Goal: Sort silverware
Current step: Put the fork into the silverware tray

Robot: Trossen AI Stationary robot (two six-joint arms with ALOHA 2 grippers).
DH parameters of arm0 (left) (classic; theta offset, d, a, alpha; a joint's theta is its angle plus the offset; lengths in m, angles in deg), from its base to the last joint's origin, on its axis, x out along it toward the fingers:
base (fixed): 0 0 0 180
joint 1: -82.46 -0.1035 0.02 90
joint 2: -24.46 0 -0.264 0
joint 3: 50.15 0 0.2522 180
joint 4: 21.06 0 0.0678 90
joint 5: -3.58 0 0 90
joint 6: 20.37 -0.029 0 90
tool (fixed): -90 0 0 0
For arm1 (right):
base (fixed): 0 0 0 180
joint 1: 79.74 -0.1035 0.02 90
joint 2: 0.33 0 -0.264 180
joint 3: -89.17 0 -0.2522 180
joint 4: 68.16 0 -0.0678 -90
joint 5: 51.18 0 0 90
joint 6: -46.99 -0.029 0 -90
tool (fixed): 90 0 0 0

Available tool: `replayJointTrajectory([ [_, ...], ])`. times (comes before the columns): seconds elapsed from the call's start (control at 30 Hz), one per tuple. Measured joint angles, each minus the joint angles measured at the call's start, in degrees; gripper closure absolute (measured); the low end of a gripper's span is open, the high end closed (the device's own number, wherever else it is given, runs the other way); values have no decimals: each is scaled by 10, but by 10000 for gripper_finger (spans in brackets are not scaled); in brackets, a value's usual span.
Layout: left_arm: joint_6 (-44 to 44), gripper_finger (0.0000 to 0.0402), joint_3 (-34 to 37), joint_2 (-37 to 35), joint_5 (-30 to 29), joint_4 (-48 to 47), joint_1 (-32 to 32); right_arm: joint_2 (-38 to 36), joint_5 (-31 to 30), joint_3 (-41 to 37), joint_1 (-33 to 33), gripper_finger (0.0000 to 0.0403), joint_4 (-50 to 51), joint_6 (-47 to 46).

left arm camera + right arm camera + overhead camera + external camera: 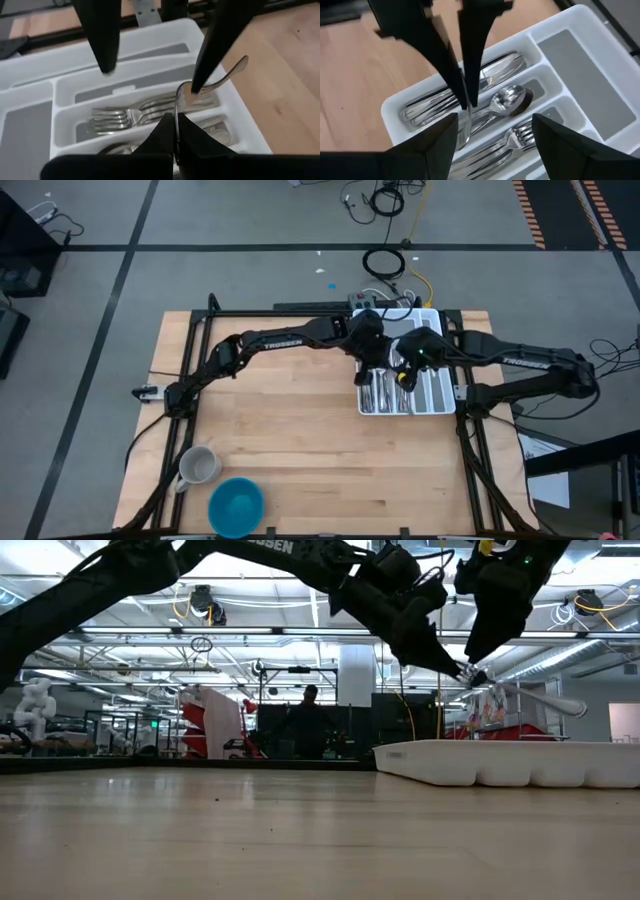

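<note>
A white organiser tray (447, 396) at the table's far right holds sorted silverware: forks (122, 117), a spoon (509, 96) and knives (490, 67) lie in separate compartments. My left gripper (175, 126) reaches over the tray from the left, shut on one more silver piece (530, 696). My right gripper (494, 120) hovers open well above the tray. Its fingers stand on either side of that piece, which is close to one of them. Whether that finger touches it, I cannot tell. My left gripper pinches the silver piece near one end (176, 116) between its two fingers. The fingers slant down from the table's left and the piece runs on beyond them. Its free rounded end (577, 708) sticks out over the tray, lifted clear.
A grey mug (197, 467) and a blue bowl (236, 506) stand near the table's front left corner. Bare wood lies between them and the tray. Black frame rails (300, 311) border the table. A person (310, 725) stands far off in the room behind.
</note>
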Motion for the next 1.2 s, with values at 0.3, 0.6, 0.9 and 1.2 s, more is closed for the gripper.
replayJointTrajectory([
  [0.3,-2,400,-22,-1,0,1,0,28,11,0,19,166,-3,44],
  [0.6,-3,400,-23,-1,-7,5,-2,40,3,0,18,390,-10,93],
  [0.9,2,363,-23,-1,-6,-15,-11,37,3,0,18,402,-9,102],
  [1.2,17,297,-23,-26,-2,-132,-59,34,-5,-7,25,403,-33,94],
])
